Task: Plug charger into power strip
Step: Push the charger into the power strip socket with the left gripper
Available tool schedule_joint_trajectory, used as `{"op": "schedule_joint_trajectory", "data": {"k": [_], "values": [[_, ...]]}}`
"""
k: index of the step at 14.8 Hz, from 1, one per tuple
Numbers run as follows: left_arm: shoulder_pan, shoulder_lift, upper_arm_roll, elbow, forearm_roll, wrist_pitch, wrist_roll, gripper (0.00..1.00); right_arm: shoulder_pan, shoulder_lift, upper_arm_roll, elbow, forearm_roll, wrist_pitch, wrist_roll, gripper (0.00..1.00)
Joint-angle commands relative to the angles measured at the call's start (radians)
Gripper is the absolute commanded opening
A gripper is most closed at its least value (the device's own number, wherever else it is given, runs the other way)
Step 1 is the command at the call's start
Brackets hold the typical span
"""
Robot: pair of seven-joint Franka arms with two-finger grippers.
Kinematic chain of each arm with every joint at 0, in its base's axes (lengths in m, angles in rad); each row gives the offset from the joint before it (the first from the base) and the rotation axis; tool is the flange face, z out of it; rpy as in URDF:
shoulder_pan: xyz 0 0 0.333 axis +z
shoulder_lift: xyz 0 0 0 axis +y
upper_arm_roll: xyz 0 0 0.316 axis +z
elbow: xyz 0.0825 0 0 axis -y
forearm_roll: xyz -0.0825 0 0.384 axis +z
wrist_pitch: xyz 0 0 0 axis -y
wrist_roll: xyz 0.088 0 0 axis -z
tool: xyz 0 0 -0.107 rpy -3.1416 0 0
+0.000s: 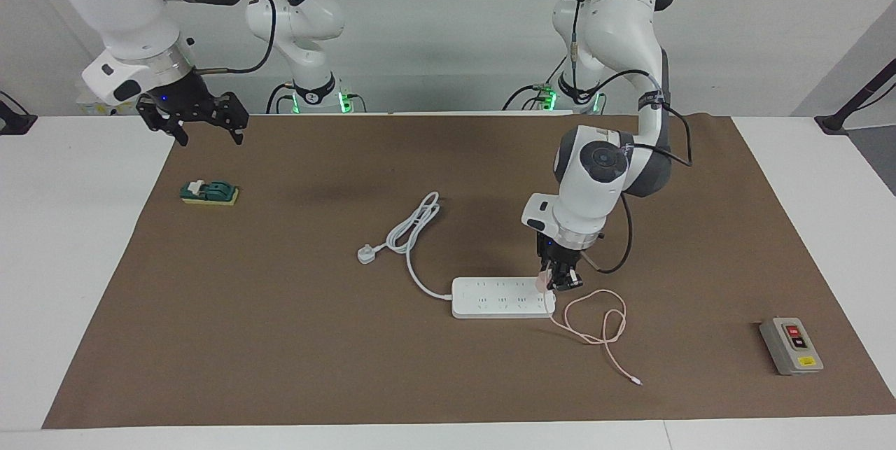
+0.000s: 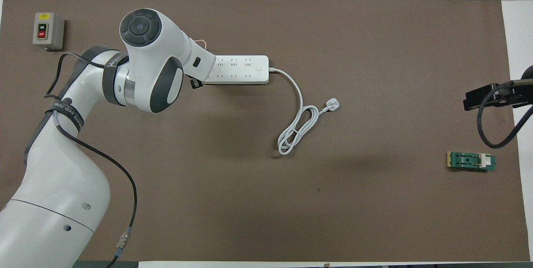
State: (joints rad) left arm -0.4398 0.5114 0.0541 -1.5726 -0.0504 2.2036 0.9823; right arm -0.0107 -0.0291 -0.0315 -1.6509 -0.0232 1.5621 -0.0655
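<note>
**One charger pinched at the power strip's end**

Two grippers on view, only one busy. Clenched in the left gripper (image 1: 558, 282): the pink charger (image 1: 541, 282), pressed down at the end socket of the power strip (image 1: 500, 297) toward the left arm's end of the table, on the row nearer the robots. Trailing from the charger past that end of the strip, a thin pink cable (image 1: 595, 317), looping on the brown mat (image 1: 280, 338) and ending farther from the robots than the strip.

Left arm bent at the elbow, forearm dropping steeply, wrist pointing straight down over the strip's end. Right gripper (image 1: 194, 117) spread wide and holding nothing, waiting in the air well apart from the strip, above the mat's edge at the right arm's end, over a spot near the small green part (image 1: 210, 192).

From overhead, charger and left fingertips hidden under the wrist; only a sliver of pink cable showing. Seating of the prongs in the socket impossible to judge. Right gripper mostly cut off at the overhead picture's edge.
</note>
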Motion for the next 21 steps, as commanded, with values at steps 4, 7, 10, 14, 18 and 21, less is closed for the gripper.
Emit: {"op": "schedule_joint_trajectory", "data": {"k": [4,7,10,14,18,21], "values": [[-0.010,-0.007,0.001,-0.049,0.017,0.024,0.001,0.06,-0.014,-0.021,0.013,-0.024,-0.012,0.009,0.016,1.00],[-0.010,-0.007,-0.002,-0.052,0.012,0.021,0.002,0.06,-0.014,-0.021,0.013,-0.023,-0.012,0.009,0.016,1.00],[-0.010,-0.008,-0.007,-0.053,0.009,0.018,0.002,0.06,-0.014,-0.021,0.013,-0.023,-0.012,0.009,0.016,1.00],[-0.010,-0.014,-0.008,-0.067,0.007,-0.002,0.002,0.06,-0.014,-0.021,0.013,-0.023,-0.012,0.009,0.016,1.00],[-0.010,-0.016,-0.008,-0.067,0.009,-0.013,0.002,0.06,-0.014,-0.021,0.013,-0.023,-0.012,0.009,0.016,1.00],[-0.010,-0.019,-0.008,-0.067,0.009,-0.028,0.002,0.06,-0.012,-0.021,0.013,-0.023,-0.012,0.009,0.016,1.00]]}}
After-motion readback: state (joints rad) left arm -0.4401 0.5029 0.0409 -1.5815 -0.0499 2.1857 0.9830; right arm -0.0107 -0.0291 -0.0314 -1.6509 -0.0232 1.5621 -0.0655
